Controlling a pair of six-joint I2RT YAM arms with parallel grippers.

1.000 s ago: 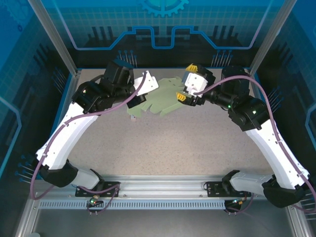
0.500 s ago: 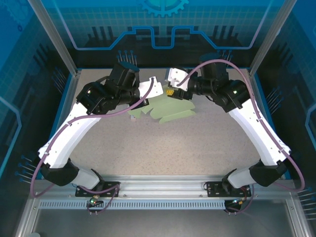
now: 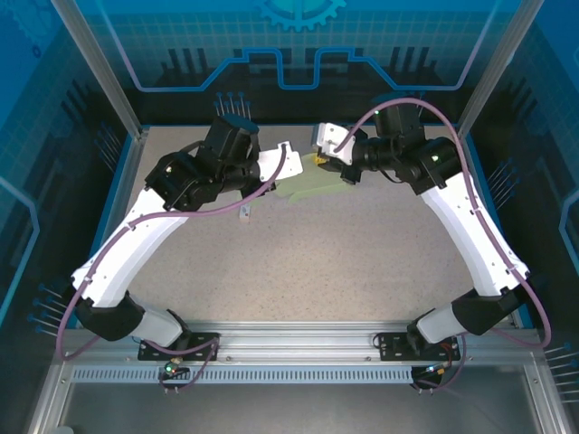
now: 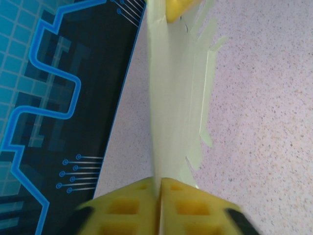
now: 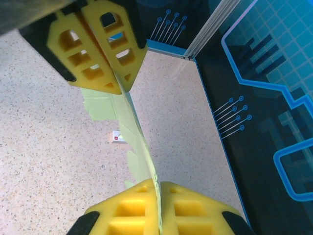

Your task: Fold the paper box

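The paper box (image 3: 312, 187) is a pale mint-green sheet with tabbed flaps, held up on edge near the back of the table between both grippers. My left gripper (image 3: 288, 170) grips its left end. In the left wrist view the yellow fingers (image 4: 122, 208) are shut on the sheet's edge (image 4: 171, 98), which runs away to the other gripper's finger (image 4: 178, 7). My right gripper (image 3: 320, 161) holds the opposite end, its jaws (image 5: 157, 188) shut on the thin card (image 5: 139, 142). The left gripper's fingers (image 5: 98, 44) face it, pinching the far end.
A tiny white tag (image 3: 244, 215) with a red mark lies on the speckled table just in front of the sheet, and it also shows as the tag (image 5: 117, 137) in the right wrist view. The blue back wall (image 3: 298, 72) stands close behind both grippers.
The right gripper swung left to the sheet and shut on it. The sheet went from showing wide in the left gripper to standing narrow on edge between the two grippers.
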